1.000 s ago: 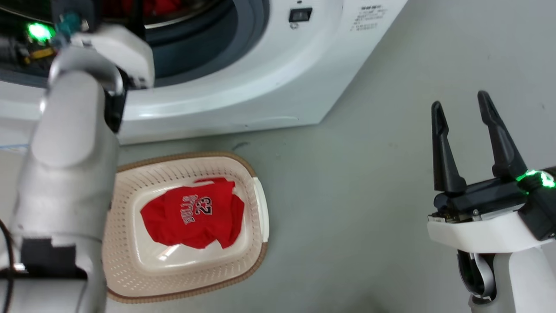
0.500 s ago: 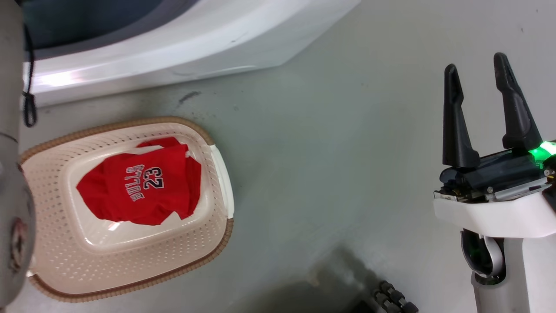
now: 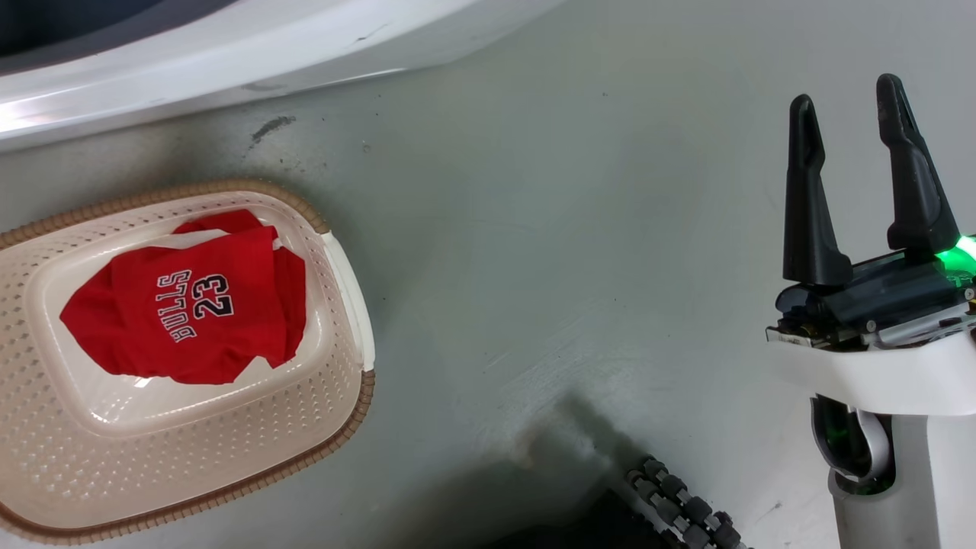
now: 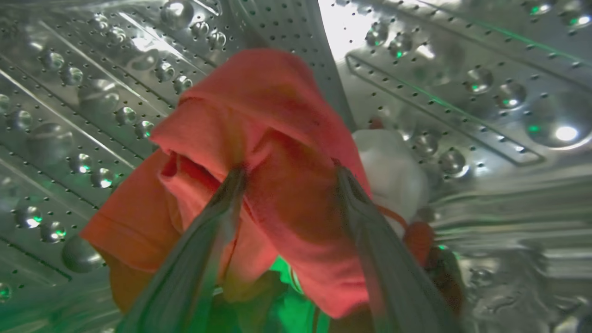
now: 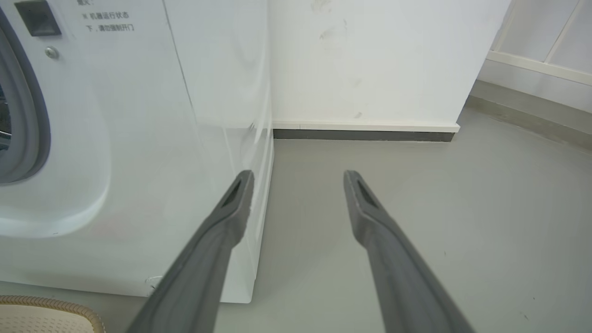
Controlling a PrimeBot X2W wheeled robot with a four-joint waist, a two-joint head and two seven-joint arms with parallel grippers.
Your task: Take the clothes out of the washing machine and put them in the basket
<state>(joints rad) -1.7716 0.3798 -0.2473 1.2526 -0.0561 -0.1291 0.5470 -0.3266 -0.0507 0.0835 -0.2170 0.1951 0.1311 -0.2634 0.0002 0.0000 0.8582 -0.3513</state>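
**Left pincer** [image 4: 289, 170]: inside the drum, its two fingers spread wide and unclenched. A thick fold of the red garment bulges between them, and both tips press into the cloth.

**Red garment** [image 4: 259, 92]: plain red fabric in soft, crumpled folds, heaped against the drum wall and hanging down behind both fingers. A hemmed edge shows at its lower left. No lettering shows on this side.

**Pale lump** [image 4: 393, 171]: white and smooth, just beside the garment on its right. What it is cannot be told.

**Drum** [image 4: 462, 55]: perforated shiny steel with rounded studs and raised ribs, and green light glinting off it.

**Right pincer** [image 3: 846, 95]: released, with its long dark fingers apart above the bare floor, well apart from the basket. A green light glows at its base.

**Jersey** [image 3: 191, 313]: bright red, marked "BULLS" and "23" in dark and white, with a strip of white trim along its upper edge. It lies rumpled on the bottom of the basket.

**Basket** [image 3: 229, 450]: cream perforated plastic with rounded corners and a brown woven-look rim. It stands on the floor near the foot of the washing machine.

**Washing machine** [image 5: 138, 138]: white front with a grey door seal at its left edge.

**Floor** [image 3: 534, 229]: pale grey, scuffed.
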